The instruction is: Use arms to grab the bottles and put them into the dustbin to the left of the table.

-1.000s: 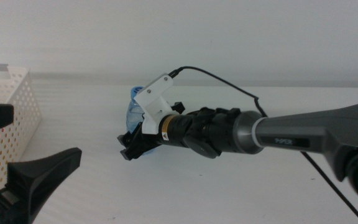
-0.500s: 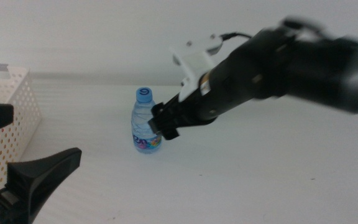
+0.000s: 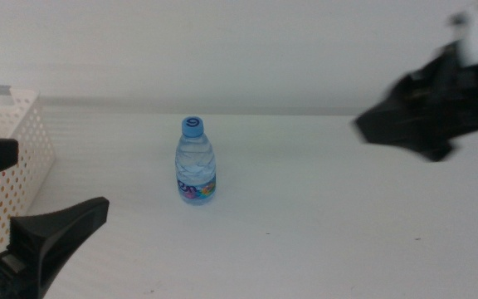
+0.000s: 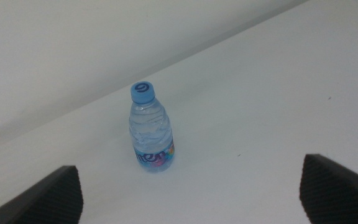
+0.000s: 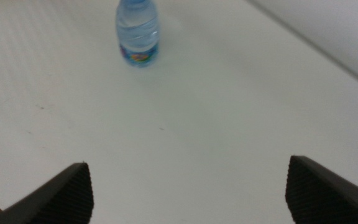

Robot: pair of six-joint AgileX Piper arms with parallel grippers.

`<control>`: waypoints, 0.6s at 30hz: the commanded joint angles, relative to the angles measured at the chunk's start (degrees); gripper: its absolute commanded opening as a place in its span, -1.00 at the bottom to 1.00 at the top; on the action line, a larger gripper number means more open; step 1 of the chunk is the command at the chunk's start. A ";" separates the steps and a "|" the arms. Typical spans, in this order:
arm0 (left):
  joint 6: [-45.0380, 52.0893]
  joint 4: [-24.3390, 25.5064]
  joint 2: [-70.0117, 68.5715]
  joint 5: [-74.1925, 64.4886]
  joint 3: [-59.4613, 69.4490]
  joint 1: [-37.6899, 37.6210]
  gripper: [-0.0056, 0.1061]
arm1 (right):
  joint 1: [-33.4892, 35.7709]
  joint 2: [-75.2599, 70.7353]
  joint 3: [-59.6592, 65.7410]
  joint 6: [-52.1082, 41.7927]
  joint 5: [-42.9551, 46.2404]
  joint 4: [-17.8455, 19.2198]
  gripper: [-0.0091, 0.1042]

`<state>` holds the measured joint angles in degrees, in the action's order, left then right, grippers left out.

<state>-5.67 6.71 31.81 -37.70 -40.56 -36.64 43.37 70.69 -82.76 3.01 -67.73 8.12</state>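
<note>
A small clear water bottle (image 3: 195,162) with a blue cap stands upright on the white table (image 3: 305,216), left of centre. My right gripper (image 3: 368,126) is a blurred dark shape at the far right, well clear of the bottle. The right wrist view shows its jaws open around bare table (image 5: 229,93), with the bottle (image 5: 137,34) far ahead. My left gripper (image 3: 60,178) waits at the lower left, open. In its wrist view the bottle (image 4: 151,134) stands ahead between the wide jaws. The white perforated dustbin (image 3: 23,141) sits at the left edge.
A pale wall (image 3: 264,50) runs along the table's back edge behind the bottle. The dustbin stands close behind my left gripper's fingers (image 3: 65,223).
My right arm has pulled up and away to the right from the bottle, leaving it standing in place. The left gripper has not moved.
</note>
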 commanded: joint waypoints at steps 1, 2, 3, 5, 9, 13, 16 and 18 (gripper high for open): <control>-0.27 -0.10 -0.14 0.99 0.28 -0.51 0.78 | -0.01 -3.83 -0.18 0.32 -4.63 2.63 0.62; -0.27 -0.10 -0.14 0.99 0.28 -0.51 0.78 | -0.01 -5.84 0.53 0.74 -5.38 2.87 0.62; -0.27 -0.10 -0.14 0.99 0.28 -0.51 0.78 | -0.01 -8.09 2.14 0.74 -4.86 2.69 0.62; -0.27 -0.10 -0.14 0.99 0.28 -0.51 0.78 | -0.01 -13.45 7.37 0.74 -1.13 2.34 0.62; -0.27 -0.10 -0.14 0.99 0.28 -0.51 0.78 | -0.01 -26.79 23.00 0.46 7.19 4.03 0.62; -0.27 -0.10 -0.14 0.99 0.28 -0.51 0.78 | -0.01 -37.22 35.23 -1.44 12.74 0.27 0.62; -0.27 -0.10 -0.14 0.99 0.28 -0.51 0.78 | -0.01 -43.96 41.09 -6.34 20.09 -4.57 0.62; -0.27 -0.10 -0.14 0.99 0.28 -0.51 0.78 | -0.01 -47.07 43.22 -8.06 22.03 -4.96 0.62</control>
<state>-5.67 6.71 31.81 -37.70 -40.56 -36.64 43.37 26.12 -41.42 -2.77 -49.48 4.01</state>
